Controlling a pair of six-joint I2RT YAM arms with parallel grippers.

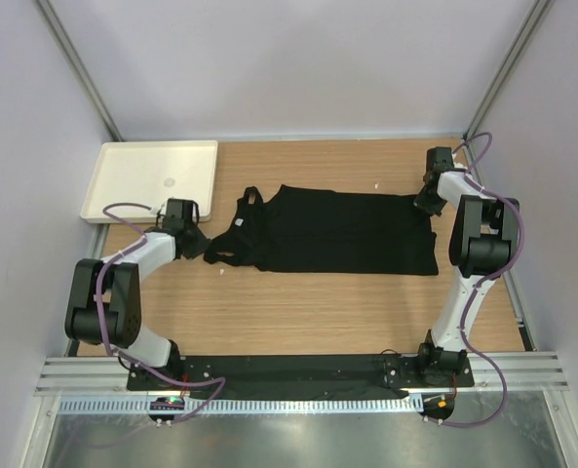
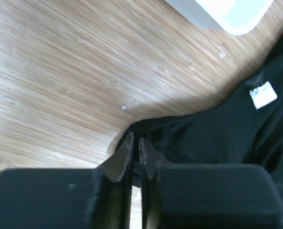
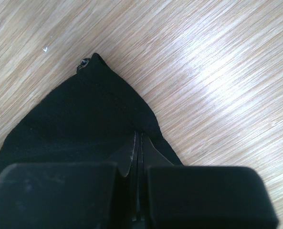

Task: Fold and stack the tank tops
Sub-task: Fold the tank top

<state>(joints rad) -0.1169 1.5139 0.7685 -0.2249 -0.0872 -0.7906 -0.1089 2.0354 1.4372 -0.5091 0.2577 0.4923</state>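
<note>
Okay, wooden bench (image 1: 318,302) carried the black tank top (image 1: 347,234), spread out mid-bench, straps toward the left arm, hem toward the right. White tray (image 1: 152,175) sat at the far left corner, apart from the top. Left claw (image 2: 135,140) was nearly closed, pinching the strap-end edge of the fabric. Right claw (image 3: 138,138) was fully closed on a hem corner. Small white label (image 2: 263,94) showed inside the neckline.

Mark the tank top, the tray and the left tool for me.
tank top (image 1: 347,232): top external view, middle of the body fabric.
tray (image 1: 133,180): top external view, bare floor.
left tool (image 2: 135,143): left wrist view, midway between its fingertips.
</note>
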